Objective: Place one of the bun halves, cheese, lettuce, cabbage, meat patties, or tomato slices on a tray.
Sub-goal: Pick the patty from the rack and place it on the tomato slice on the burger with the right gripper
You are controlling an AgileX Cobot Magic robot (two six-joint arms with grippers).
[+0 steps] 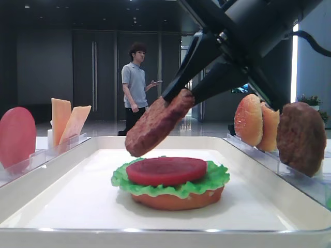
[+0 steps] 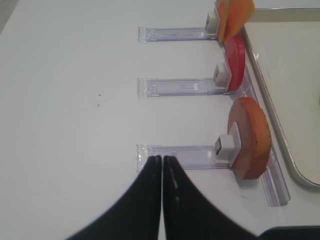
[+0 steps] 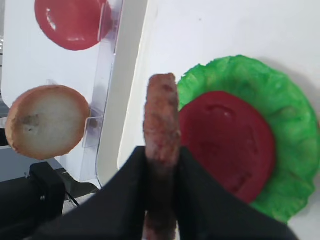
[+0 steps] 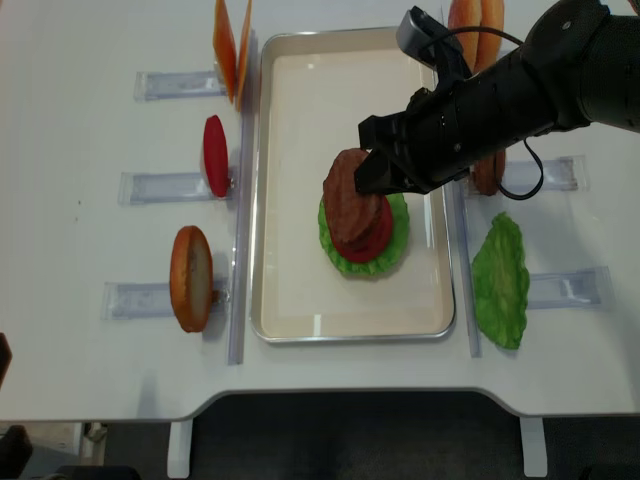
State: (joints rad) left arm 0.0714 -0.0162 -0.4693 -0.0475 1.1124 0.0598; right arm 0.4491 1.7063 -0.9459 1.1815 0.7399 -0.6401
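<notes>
My right gripper point(image 4: 372, 170) is shut on a dark brown meat patty point(image 4: 345, 195), which hangs tilted on edge over the white tray point(image 4: 290, 300). In the right wrist view the patty point(image 3: 161, 115) is pinched between both black fingers point(image 3: 200, 200). Just below it on the tray lies a stack: an orange-brown bun half point(image 1: 176, 199), green lettuce point(image 1: 214, 178) and a red tomato slice point(image 1: 165, 170) on top. The patty point(image 1: 158, 121) does not touch the stack. My left gripper point(image 2: 162, 159) is shut and empty over the table, left of the tray.
Clear racks left of the tray hold cheese point(image 4: 228, 45), a tomato slice point(image 4: 215, 155) and a bun half point(image 4: 190, 278). Right of the tray stand bun halves point(image 4: 475, 15), another patty point(image 4: 488, 172) and a lettuce leaf point(image 4: 500, 280). A person point(image 1: 135, 85) stands behind.
</notes>
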